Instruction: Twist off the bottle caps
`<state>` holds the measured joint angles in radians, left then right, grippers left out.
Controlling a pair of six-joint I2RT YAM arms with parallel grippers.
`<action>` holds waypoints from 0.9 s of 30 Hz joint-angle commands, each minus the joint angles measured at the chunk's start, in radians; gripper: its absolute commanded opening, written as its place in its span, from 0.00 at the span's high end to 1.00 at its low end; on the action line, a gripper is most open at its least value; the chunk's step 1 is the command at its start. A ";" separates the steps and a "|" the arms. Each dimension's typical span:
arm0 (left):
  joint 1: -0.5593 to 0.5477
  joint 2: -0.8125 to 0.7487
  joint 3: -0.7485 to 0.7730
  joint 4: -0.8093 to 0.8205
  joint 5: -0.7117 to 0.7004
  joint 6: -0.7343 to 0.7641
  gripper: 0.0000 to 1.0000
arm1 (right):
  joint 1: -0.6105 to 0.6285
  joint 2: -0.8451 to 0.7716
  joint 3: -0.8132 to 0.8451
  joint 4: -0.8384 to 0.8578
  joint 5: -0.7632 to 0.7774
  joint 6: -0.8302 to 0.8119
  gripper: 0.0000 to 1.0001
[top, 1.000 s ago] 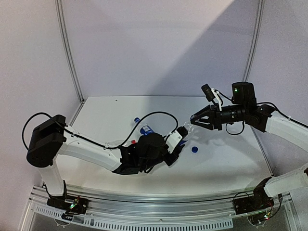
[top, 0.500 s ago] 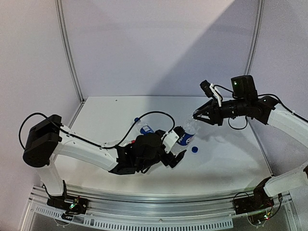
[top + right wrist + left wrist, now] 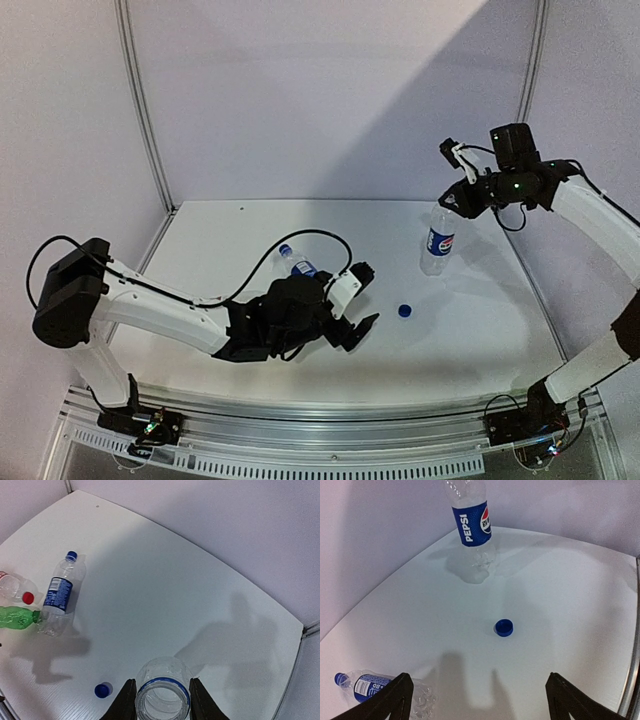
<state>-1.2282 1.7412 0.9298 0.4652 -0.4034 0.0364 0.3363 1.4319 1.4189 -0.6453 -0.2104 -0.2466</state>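
My right tool [image 3: 161, 690] is clamped on the open neck of the Pepsi bottle [image 3: 435, 243], with one finger against each side. The bottle hangs upright above the counter [image 3: 480, 320], directly below this tool, and the counter's far edge and the wall [image 3: 380, 540] are near behind it.

The loose blue cap [image 3: 404, 311] lies flat on the counter near the bottle's foot, on the side toward my left tool [image 3: 365, 297]. The left tool's fingers are spread wide and hold nothing. Bare counter lies ahead of it up to the cap, with the Pepsi bottle beyond.

The blue-label bottle [image 3: 367, 686] lies on its side just beside one finger [image 3: 395, 700], its cap on. The red-capped bottle [image 3: 11, 586] and the green bottle [image 3: 15, 617] lie side by side, well apart from my right tool.
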 commanded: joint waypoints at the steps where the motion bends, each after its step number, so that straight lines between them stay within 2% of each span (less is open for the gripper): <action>1: 0.013 -0.028 -0.020 -0.017 0.015 -0.012 0.06 | -0.077 0.084 0.054 -0.035 0.010 0.030 1.00; 19: 0.011 -0.025 -0.014 -0.029 0.044 -0.025 0.06 | -0.245 0.258 0.216 -0.077 -0.065 0.126 1.00; 27: 0.010 -0.028 -0.014 -0.033 0.050 -0.026 0.07 | -0.253 0.297 0.215 -0.051 -0.051 0.142 0.98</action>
<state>-1.2282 1.7355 0.9241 0.4465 -0.3679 0.0212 0.0845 1.7103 1.6146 -0.6956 -0.2527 -0.1265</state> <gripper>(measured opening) 0.934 0.325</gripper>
